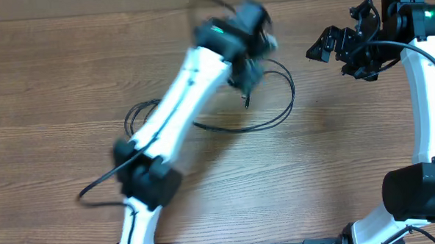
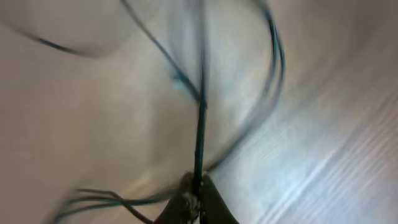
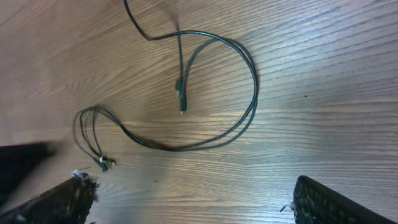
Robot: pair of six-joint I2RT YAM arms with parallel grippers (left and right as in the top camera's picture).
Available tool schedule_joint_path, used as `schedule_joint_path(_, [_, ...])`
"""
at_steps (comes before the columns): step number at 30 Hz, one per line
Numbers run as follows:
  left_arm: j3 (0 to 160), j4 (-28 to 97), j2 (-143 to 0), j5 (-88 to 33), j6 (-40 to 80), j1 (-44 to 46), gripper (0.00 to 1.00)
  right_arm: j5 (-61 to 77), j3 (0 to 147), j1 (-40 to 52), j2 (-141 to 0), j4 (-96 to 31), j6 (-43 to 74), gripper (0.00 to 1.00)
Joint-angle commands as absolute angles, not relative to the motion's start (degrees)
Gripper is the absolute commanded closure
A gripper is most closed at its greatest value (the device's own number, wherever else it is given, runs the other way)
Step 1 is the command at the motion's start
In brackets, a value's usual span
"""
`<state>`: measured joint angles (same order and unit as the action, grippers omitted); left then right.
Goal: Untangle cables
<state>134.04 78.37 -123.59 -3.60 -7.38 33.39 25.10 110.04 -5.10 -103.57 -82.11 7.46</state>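
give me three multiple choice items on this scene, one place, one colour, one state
1. Where is the right gripper?
A) apart from the cables
B) clamped on their loop
C) under the table

2. What colour are the cables?
A) white
B) black
C) red

3. How is the left gripper?
A) open, empty
B) holding a cup
C) shut on a cable

1 A: it stands open, clear of them.
2 B: black against the wooden table.
3 C: one cable runs out between its closed tips.
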Motion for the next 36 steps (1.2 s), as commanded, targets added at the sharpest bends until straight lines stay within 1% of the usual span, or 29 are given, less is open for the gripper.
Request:
schedule_joint_path(1, [143.04, 76.38, -112.84, -3.64, -3.09, 30.44, 0.96, 28.1, 111.28, -5.1, -103.77, -81.34, 6.94, 0.0])
schedule_joint_path(7, [147.3, 69.67, -105.19, -3.66, 1.58, 26.59, 0.96, 32.01, 111.28, -4.19, -103.77, -80.23, 6.9, 0.0])
schedule_joint_path(11, [147.35, 62.3, -100.82, -4.78, 5.96, 22.35, 0.96, 35.68, 111.28, -3.01, -103.77, -80.05, 4.19, 0.0])
schedule_joint_path(20, [147.35, 44.69, -95.24, -15.57, 18.33, 11.79, 0.96, 35.7, 111.28, 2.37, -103.77, -77.54, 4.64, 0.0])
schedule_joint_path(23, [147.35, 41.78, -94.32, -16.14, 20.21, 9.52, 0.96, 35.7, 111.28, 3.2, -103.77, -77.08, 4.67, 0.0])
schedule_joint_path(26, [147.35, 42.78, -93.82, -16.14, 20.21, 7.9, 0.96, 35.7, 111.28, 3.38, -103.77, -76.97, 5.1, 0.0])
schedule_joint_path(29, [147.33, 46.98, -93.91, -15.94, 20.12, 6.39, 0.96, 35.68, 111.28, 3.38, -103.77, -76.97, 5.1, 0.0])
schedule_joint_path(33, [147.26, 57.63, -94.96, -13.37, 18.83, 2.5, 0.96, 35.68, 111.28, 3.38, -103.77, -76.97, 5.08, 0.0])
schedule_joint_path(36, [147.26, 62.7, -96.03, -11.18, 18.02, -0.43, 0.96, 35.62, 111.28, 3.38, -103.77, -76.97, 5.06, 0.0])
